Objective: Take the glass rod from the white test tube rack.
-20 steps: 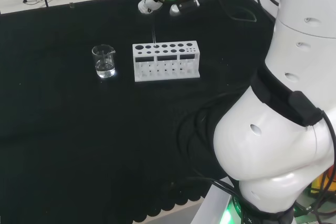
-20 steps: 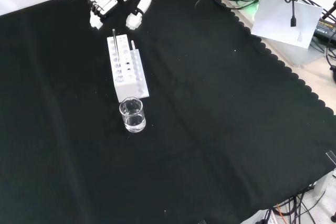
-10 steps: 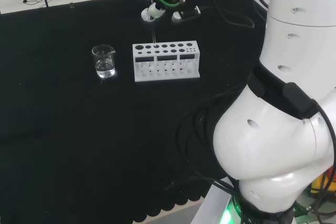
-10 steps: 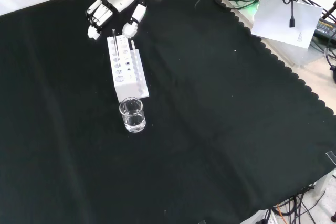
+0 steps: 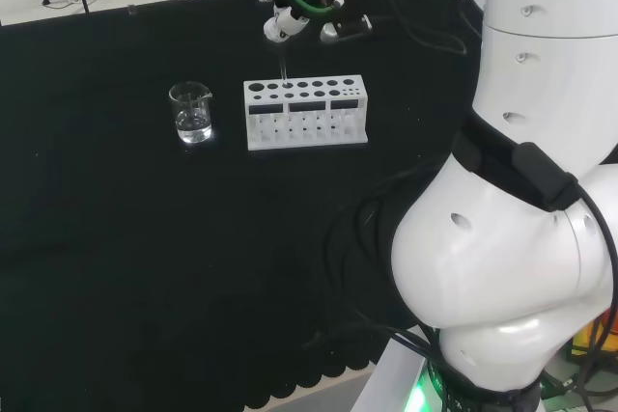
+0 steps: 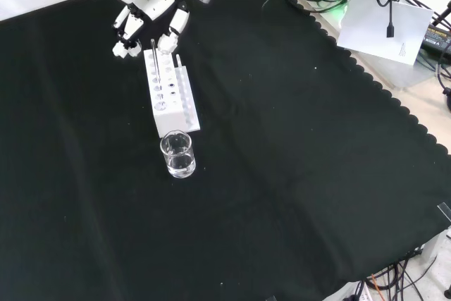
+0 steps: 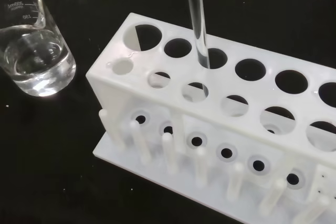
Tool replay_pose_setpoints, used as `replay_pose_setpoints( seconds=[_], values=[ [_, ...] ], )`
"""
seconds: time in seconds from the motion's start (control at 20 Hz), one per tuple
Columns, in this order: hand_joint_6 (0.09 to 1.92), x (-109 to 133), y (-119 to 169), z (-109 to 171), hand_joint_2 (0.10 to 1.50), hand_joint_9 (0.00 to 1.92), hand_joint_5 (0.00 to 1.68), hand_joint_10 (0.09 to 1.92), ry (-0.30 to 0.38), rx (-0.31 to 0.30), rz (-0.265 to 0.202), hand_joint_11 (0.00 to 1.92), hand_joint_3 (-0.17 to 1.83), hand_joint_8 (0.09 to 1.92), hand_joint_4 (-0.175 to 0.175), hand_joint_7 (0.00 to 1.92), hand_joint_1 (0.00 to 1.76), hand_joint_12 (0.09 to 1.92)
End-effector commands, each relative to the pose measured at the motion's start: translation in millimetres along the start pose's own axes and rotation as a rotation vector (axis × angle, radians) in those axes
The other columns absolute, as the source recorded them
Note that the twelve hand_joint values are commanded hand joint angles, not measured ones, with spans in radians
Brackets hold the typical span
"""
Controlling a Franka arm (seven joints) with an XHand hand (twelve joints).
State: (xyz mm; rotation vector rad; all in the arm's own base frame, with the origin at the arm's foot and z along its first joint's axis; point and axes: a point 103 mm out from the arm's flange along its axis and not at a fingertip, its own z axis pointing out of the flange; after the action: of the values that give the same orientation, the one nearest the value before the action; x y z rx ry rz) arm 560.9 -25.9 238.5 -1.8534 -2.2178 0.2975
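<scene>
I'm seeing the hand (image 6: 150,12) hovering w/ fingers spread, gripping nothing, over the far end of the white test tube rack (image 6: 171,91), where the glass rod (image 7: 197,22) is standing in a back-row hole; risk: an off-centre close is tipping rod or rack toward the beaker (image 6: 177,154).

A bench (image 6: 296,174) draped in black cloth with a scalloped edge carries two things. A white test tube rack (image 6: 171,93) stands on the cloth toward the far edge in the front view. Just beside its near end stands a small glass beaker (image 6: 177,154) partly filled with clear liquid.
</scene>
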Motion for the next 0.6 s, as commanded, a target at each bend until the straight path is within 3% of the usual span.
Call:
replay_pose_setpoints(
  seconds=[0.05,0.4,0.6],
  values=[
    [0.09,-2.0,0.0,-0.7,1.3,0.74,0.24,0.91,0.005,0.0,0.001,0.33,-0.17,0.99,-0.175,0.55,0.63,1.4],
    [0.11,0.4,3.0,2.9,1.33,0.9,0.41,0.96,-0.007,0.022,0.02,0.51,-0.17,1.03,-0.175,0.67,0.65,1.36],
    [0.6,1.6,6.8,4.8,1.37,1.02,0.43,0.94,-0.027,0.007,0.036,0.7,-0.17,1.0,-0.175,0.75,0.66,1.3]
  ],
)
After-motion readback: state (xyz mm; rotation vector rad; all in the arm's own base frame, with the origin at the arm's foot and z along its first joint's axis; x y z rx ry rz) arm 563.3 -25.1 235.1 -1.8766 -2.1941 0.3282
